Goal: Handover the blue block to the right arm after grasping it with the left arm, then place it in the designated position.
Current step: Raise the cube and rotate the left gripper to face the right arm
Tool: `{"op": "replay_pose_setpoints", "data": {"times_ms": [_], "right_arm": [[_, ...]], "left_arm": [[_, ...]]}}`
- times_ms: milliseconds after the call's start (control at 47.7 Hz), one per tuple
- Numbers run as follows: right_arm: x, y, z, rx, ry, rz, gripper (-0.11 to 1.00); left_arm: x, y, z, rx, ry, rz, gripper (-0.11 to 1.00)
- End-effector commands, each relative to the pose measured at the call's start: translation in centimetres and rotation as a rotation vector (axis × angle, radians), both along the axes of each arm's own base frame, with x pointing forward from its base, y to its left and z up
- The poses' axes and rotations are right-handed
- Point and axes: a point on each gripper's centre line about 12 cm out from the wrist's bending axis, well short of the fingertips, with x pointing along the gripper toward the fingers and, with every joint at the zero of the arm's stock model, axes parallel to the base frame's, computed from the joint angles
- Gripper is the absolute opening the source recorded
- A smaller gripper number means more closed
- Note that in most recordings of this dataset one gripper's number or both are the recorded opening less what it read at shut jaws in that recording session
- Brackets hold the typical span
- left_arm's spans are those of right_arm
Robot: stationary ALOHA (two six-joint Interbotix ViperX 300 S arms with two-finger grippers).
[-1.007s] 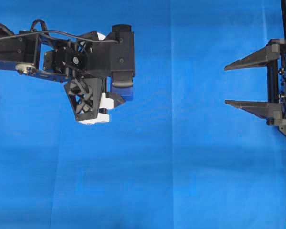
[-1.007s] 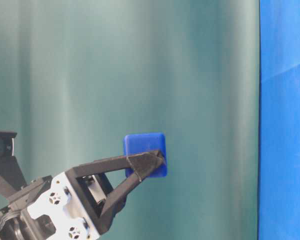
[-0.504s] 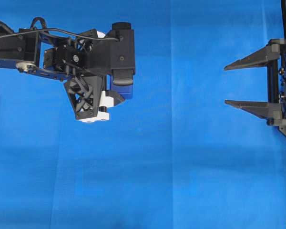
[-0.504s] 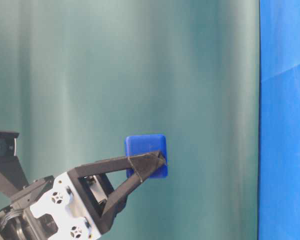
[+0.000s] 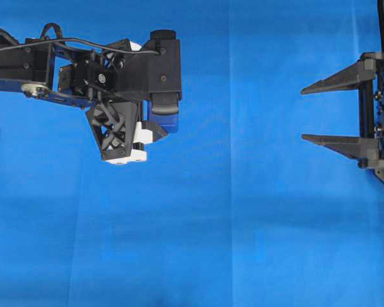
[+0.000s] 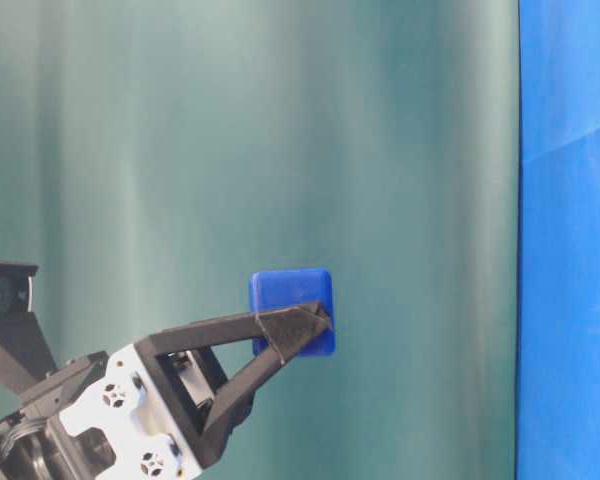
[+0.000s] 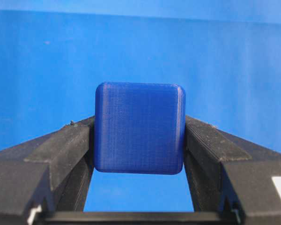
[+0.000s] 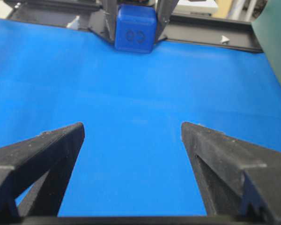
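Left gripper (image 7: 139,154) clamps the blue block (image 7: 139,127) aloft; right gripper (image 5: 307,113), agape and well apart from the block, awaits handover, placement undone

Robot lab bench, blue cloth (image 5: 243,224), green backdrop (image 6: 280,150), two arms

A bright blue cloth (image 5: 243,224) covers the tabletop, smooth but for faint fold lines, one running near to far down the middle in the overhead view. Light falls evenly on it, with soft shadows only. At table level a dull green curtain (image 6: 280,150) hangs in loose vertical folds and fills most of the backdrop, with a strip of blue cloth on its right. Beyond the far edge of the cloth, the right wrist view shows a black frame (image 8: 215,40).
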Motion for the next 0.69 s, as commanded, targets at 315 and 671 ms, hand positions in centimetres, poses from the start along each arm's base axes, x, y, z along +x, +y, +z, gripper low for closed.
{"op": "replay_pose_setpoints", "data": {"times_ms": [315, 671], "right_arm": [[0.3, 0.0, 1.1, 0.004, -0.028, -0.001, 0.97], [0.3, 0.0, 1.2, 0.003, -0.031, -0.001, 0.97]], "left_arm": [[-0.8, 0.1, 2.3, 0.004, -0.147, 0.001, 0.49], [-3.1, 0.0, 3.4, 0.050, -0.525, -0.041, 0.49]]}}
